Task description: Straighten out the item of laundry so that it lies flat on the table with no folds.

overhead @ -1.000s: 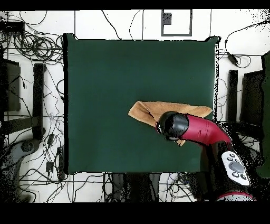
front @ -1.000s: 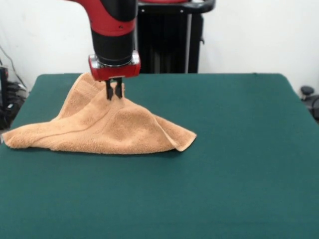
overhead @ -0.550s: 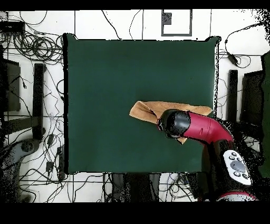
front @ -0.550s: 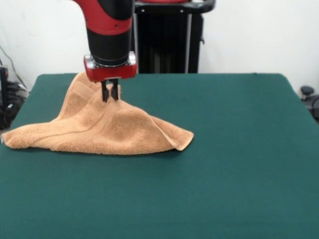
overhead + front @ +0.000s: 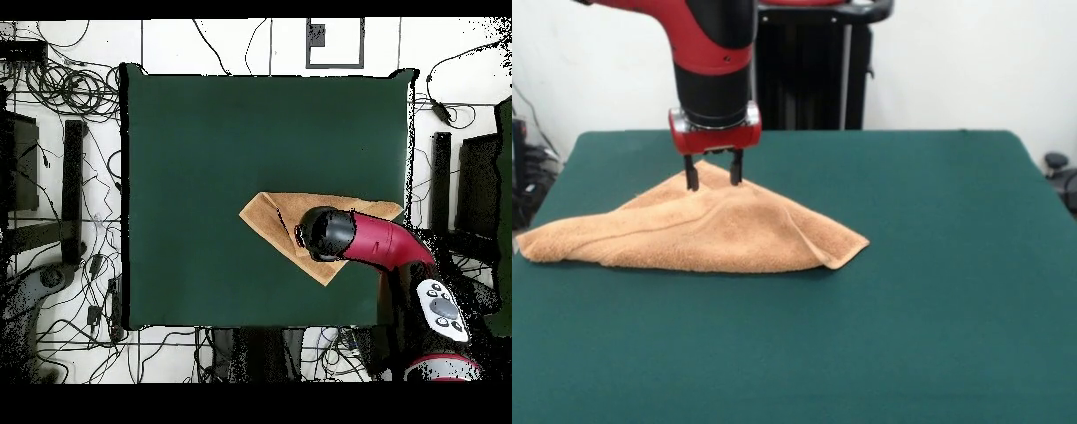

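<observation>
The item of laundry (image 5: 724, 231), a peach-orange terry towel, lies in a low folded mound on the left half of the green table (image 5: 936, 265). Its left end reaches the table's left edge and a folded corner points right. My gripper (image 5: 714, 171) hangs open just above the towel's back ridge, with one fingertip on each side of the ridge and nothing held. From above, the towel (image 5: 272, 213) shows as a triangle near the table's (image 5: 200, 150) right side. The red arm (image 5: 375, 243) covers much of it and hides the gripper.
The black pedestal (image 5: 812, 66) stands behind the table's far edge. Cables (image 5: 60, 90) and dark stands (image 5: 72, 190) lie on the floor around the table in the overhead view.
The gripper, shut on a raised peak of towel earlier, has opened and let go. The peak has dropped and the towel now lies lower, its right corner spread further out.
</observation>
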{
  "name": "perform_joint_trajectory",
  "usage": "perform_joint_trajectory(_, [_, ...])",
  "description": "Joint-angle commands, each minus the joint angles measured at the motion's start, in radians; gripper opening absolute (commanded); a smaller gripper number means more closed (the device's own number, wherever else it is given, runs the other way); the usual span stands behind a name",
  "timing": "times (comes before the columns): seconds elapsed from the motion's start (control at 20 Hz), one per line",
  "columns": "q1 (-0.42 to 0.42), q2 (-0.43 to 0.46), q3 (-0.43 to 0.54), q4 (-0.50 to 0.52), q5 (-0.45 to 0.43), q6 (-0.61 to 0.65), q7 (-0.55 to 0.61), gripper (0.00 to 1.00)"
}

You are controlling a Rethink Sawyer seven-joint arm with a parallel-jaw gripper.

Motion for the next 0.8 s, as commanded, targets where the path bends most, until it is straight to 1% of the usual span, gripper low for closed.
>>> perform_joint_trajectory(0.05, [0.043,0.073,0.078,0.007,0.048,-0.045,0.195,1.0])
perform_joint_trajectory(0.25, [0.037,0.06,0.083,0.012,0.054,-0.027,0.187,1.0])
perform_joint_trajectory(0.6, [0.019,0.07,0.106,0.013,0.068,-0.022,0.17,1.0])
perform_joint_trajectory(0.8, [-0.007,0.114,0.135,0.031,0.072,-0.111,0.169,1.0])
